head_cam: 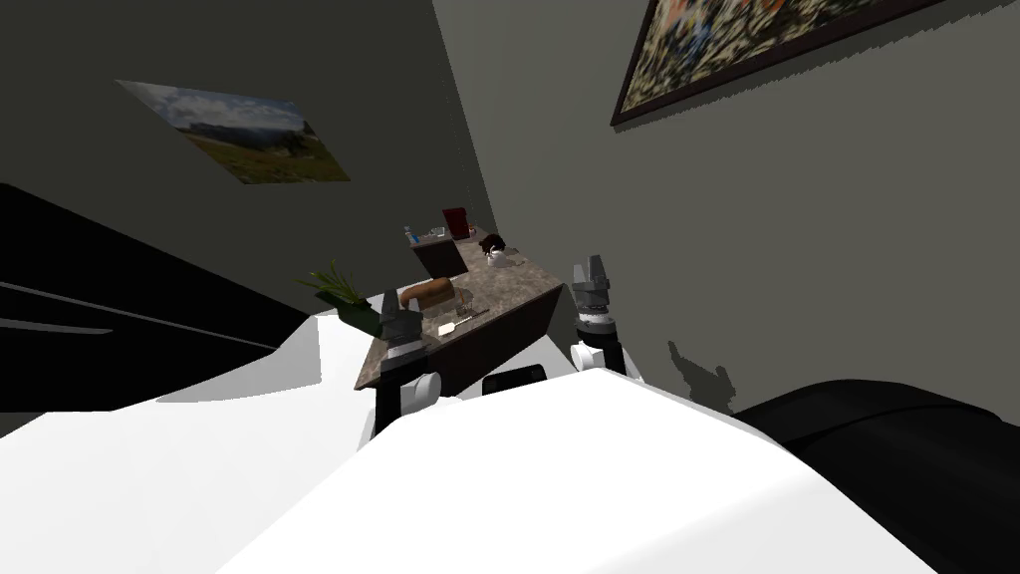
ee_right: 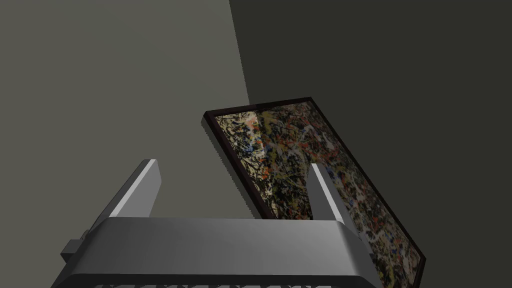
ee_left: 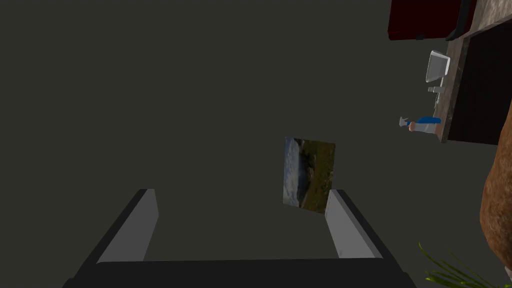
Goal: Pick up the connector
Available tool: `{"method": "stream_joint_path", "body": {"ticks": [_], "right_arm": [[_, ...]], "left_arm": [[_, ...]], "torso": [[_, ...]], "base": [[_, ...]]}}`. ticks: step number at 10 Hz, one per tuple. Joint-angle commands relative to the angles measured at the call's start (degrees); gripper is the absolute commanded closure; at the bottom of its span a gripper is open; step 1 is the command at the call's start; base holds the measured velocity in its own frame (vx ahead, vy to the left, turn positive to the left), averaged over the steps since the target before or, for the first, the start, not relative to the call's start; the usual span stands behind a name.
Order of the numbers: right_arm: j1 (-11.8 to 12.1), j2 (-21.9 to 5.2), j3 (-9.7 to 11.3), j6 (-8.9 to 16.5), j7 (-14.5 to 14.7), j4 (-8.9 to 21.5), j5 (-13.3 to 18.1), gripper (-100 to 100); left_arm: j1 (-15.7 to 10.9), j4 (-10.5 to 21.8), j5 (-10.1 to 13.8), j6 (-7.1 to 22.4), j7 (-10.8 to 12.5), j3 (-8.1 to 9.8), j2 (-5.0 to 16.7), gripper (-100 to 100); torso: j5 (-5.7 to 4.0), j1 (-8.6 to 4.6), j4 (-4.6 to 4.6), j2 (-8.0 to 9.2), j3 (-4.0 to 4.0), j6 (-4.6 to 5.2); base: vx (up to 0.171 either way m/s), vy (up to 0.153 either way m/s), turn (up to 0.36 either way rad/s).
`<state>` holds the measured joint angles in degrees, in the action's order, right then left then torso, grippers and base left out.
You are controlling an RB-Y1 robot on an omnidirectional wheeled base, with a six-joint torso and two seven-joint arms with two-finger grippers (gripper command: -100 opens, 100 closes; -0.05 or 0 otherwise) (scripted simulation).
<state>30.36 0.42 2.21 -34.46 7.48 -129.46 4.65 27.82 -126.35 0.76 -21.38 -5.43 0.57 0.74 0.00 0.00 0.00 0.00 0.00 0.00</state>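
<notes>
The left hand [ee_left: 240,195] and right hand [ee_right: 233,165] are open and empty, so next the left hand must reach down to the tabletop [head_cam: 518,284] just beside it to find the connector.

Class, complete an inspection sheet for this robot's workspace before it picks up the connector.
Surface: brown speckled tabletop.
Job's things: connector possibly the small white piece near the front edge; too small to confirm.
Clutter: potted plant, brown cylinder, red box, spray bottle.
End effectors: left end effector open, empty, by the plant; right end effector open, empty, beside the tabletop.
Cables: nothing seen.
Surroundings: grey walls, landscape picture, abstract painting.
</notes>
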Motion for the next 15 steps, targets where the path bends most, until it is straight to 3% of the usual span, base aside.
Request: {"method": "stream_joint_path", "body": {"ticks": [1,5,6,8,9,10,11,12,13,14,15], "right_arm": [[0.0,0.0,0.0,0.0,0.0,0.0,0.0,0],[0.0,0.0,0.0,0.0,0.0,0.0,0.0,0],[0.0,0.0,0.0,0.0,0.0,0.0,0.0,0],[0.0,0.0,0.0,0.0,0.0,0.0,0.0,0],[0.0,0.0,0.0,0.0,0.0,0.0,0.0,0],[0.0,0.0,0.0,0.0,0.0,0.0,0.0,0],[0.0,0.0,0.0,0.0,0.0,0.0,0.0,0],[0.0,0.0,0.0,0.0,0.0,0.0,0.0,0],[0.0,0.0,0.0,0.0,0.0,0.0,0.0,0],[0.0,0.0,0.0,0.0,0.0,0.0,0.0,0],[0.0,0.0,0.0,0.0,0.0,0.0,0.0,0]], "left_arm": [[-0.2,0.7,-0.8,-0.6,-0.4,0.17,1.8,-100],[-1.3,4.9,-5.5,-4.1,-3.0,1.05,8.7,-100],[-1.3,4.9,-5.5,-4.1,-3.0,1.05,9.4,-100],[-1.9,8.2,-9.2,-6.7,-5.1,1.61,13.4,-100],[-1.9,8.2,-9.2,-6.7,-5.1,1.61,14.5,-100],[-2.2,10.1,-11.4,-8.1,-6.3,1.89,16.6,-100],[-2.2,10.1,-11.4,-8.1,-6.3,1.89,17.3,-100],[-2.4,12.2,-13.7,-9.7,-7.6,2.15,19.5,-100],[-2.4,12.2,-13.7,-9.7,-7.6,2.15,20.2,-100],[-2.7,14.3,-16.1,-11.3,-9.0,2.40,22.4,-100],[-2.7,14.3,-16.1,-11.3,-9.0,2.40,23.3,-100]], "torso": [[0.00,0.00,0.00,0.00,0.00,0.00],[-0.04,-0.16,0.04,0.21,0.12,0.02],[-0.05,-0.24,0.06,0.28,0.16,0.02],[-0.03,-0.15,0.05,0.22,0.13,0.02],[-0.04,-0.17,0.06,0.30,0.17,0.02],[-0.04,-0.15,0.07,0.27,0.16,-0.01],[-0.05,-0.22,0.06,0.29,0.16,0.01],[-0.05,-0.18,0.06,0.25,0.15,-0.01],[-0.05,-0.21,0.06,0.28,0.16,0.01],[-0.04,-0.16,0.06,0.24,0.15,-0.01],[-0.04,-0.18,0.06,0.26,0.15,0.01]], "base": [[-0.010,-0.012,-0.052],[-0.054,-0.050,-0.108],[-0.060,-0.050,-0.040],[-0.067,-0.049,-0.159],[-0.066,-0.048,-0.039],[-0.071,-0.072,-0.102],[-0.057,-0.056,-0.058],[-0.073,-0.065,-0.108],[-0.056,-0.052,-0.081],[-0.062,-0.057,-0.172],[-0.056,-0.043,-0.069]]}}
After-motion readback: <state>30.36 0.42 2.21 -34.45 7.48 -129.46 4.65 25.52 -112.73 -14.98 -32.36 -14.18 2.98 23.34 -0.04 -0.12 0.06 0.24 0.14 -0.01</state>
